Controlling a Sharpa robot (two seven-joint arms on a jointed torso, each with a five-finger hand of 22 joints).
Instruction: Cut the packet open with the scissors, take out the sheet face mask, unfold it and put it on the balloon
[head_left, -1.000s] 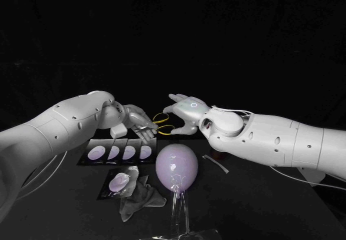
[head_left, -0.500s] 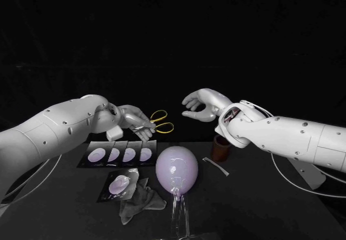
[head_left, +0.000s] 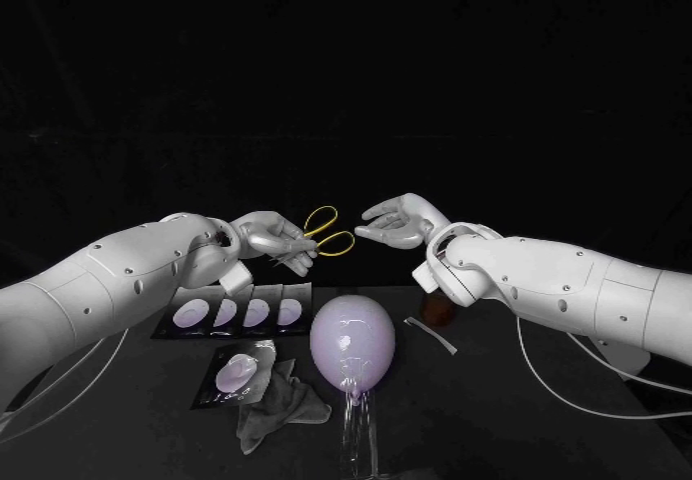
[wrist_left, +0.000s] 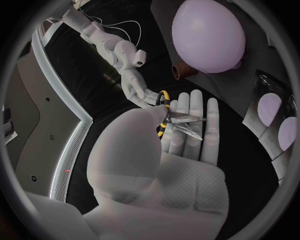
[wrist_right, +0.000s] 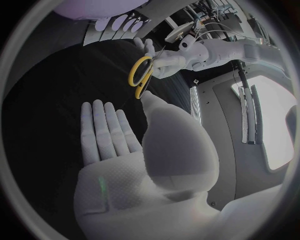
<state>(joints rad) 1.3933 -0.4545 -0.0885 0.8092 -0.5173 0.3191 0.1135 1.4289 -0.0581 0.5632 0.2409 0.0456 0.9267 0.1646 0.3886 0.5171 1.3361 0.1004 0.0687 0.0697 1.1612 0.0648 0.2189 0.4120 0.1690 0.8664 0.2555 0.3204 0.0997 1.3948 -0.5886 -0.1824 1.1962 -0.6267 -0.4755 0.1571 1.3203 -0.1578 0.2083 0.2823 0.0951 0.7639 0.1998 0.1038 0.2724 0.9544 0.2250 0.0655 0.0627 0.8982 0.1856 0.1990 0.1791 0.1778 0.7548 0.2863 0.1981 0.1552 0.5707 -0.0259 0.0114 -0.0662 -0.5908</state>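
Observation:
My left hand (head_left: 271, 240) holds the scissors (head_left: 323, 232) by their blades above the table, yellow handles pointing toward my right hand (head_left: 395, 221). The blades of the scissors (wrist_left: 179, 121) lie across my left fingers. My right hand (wrist_right: 119, 155) is open with fingers straight, its thumb tip just short of the yellow handles of the scissors (wrist_right: 140, 75). The pale purple balloon (head_left: 353, 340) stands on a clear stand at the table's middle. A cut packet (head_left: 237, 371) lies left of it, with the crumpled sheet mask (head_left: 281, 411) beside it.
A row of several sealed packets (head_left: 238, 311) lies behind the cut one. A brown cup (head_left: 437, 309) stands right of the balloon, and a cut-off strip (head_left: 431, 334) lies in front of the cup.
My left hand has lifted the scissors slightly. My right hand drew away from the handles to the right, then came back close to them.

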